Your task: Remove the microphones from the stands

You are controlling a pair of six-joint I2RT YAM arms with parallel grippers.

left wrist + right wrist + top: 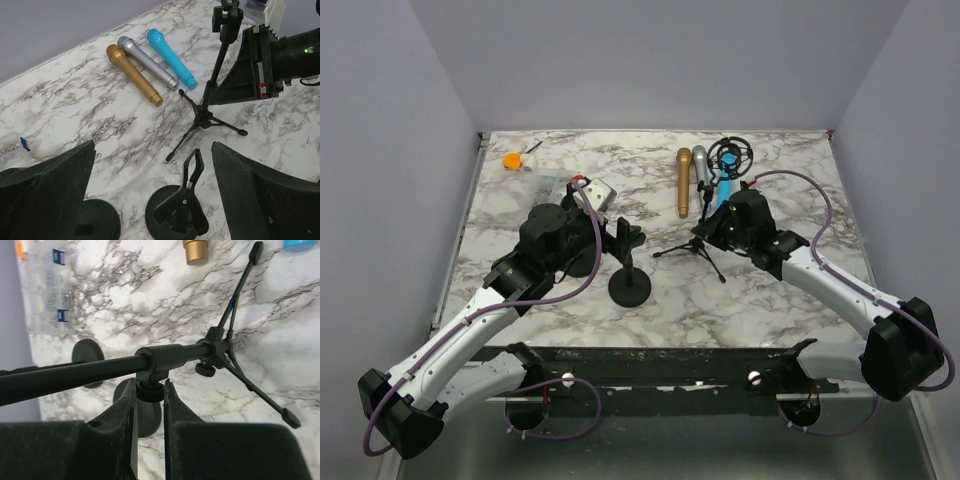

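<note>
Three microphones lie side by side on the marble table at the back: gold (683, 182), silver (701, 168) and blue (724, 187). They also show in the left wrist view as gold (134, 75), silver (147, 62) and blue (171, 58). In front of them stands a black tripod stand (698, 246), and I see no microphone on its pole. My right gripper (150, 385) is shut on the round knob under the pole's collar (165, 360). My left gripper (154, 150) hangs open above a round-base stand (629, 285) with an empty spring clip (187, 192).
A black ring-shaped mount (732, 155) sits by the blue microphone's head. A clear plastic box (538, 182) and an orange item (511, 160) lie at the back left. A second round black base (97, 220) sits under my left finger. The table's near edge runs along the arm bases.
</note>
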